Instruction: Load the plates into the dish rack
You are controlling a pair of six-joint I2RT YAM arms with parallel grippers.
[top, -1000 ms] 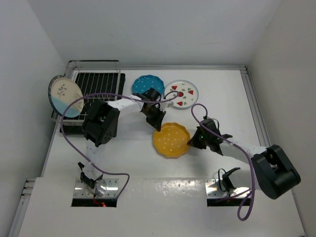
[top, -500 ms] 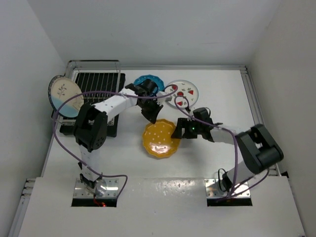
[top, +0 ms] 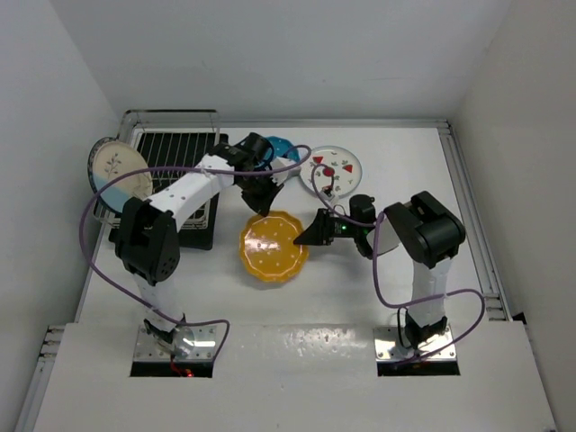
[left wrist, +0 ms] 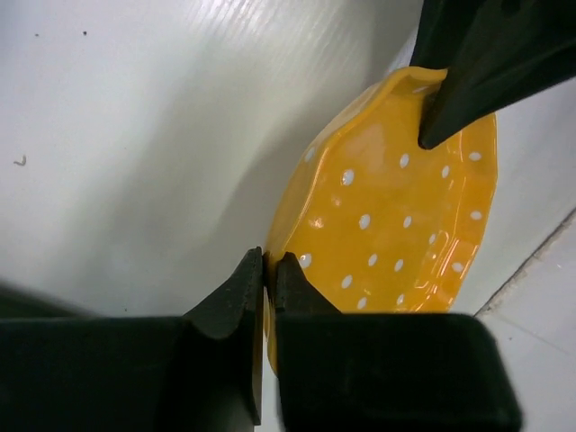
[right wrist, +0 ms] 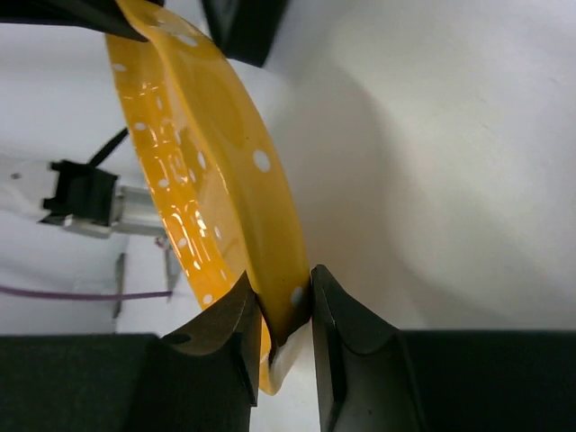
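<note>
Yellow plate (top: 273,246): tilted, just right of the dish rack (top: 176,149).
Left hand (left wrist: 267,270): I clamp the rim nearer the rack.
Right hand (right wrist: 284,310): pinching the rim farthest from it, I judge to steady my upending.

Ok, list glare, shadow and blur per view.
Top external: even, sharp, little glare. Left wrist: specular spots on the round yellow white-dotted plate, its shadow on the white table; left claw dark. Right wrist: glare streaks along the plate; right claw equally dark.
</note>
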